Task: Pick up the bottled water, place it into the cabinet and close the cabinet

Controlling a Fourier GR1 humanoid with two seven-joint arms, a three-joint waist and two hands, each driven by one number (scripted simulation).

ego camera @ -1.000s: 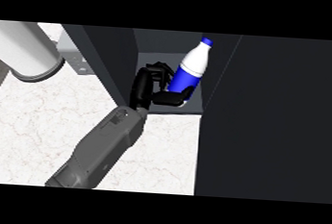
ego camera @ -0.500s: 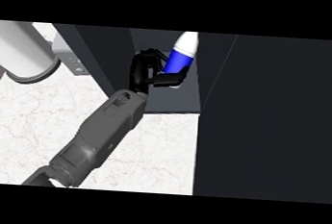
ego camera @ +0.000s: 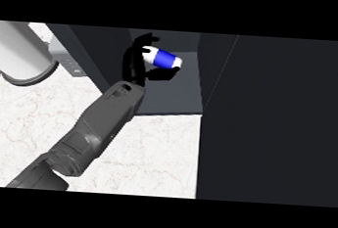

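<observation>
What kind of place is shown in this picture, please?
Probably a kitchen: a white marble-look counter carries a dark open cabinet, and the hand has let go of a bottled water inside it. A grey cylinder stands at the left.

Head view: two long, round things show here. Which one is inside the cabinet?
The blue and white bottled water, by the open hand. The pale grey cylinder is outside, at the left.

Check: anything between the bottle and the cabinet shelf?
Nothing visible. The hand has let go of the bottle inside the open cabinet, over its bare shelf. The door stands open at the right.
</observation>
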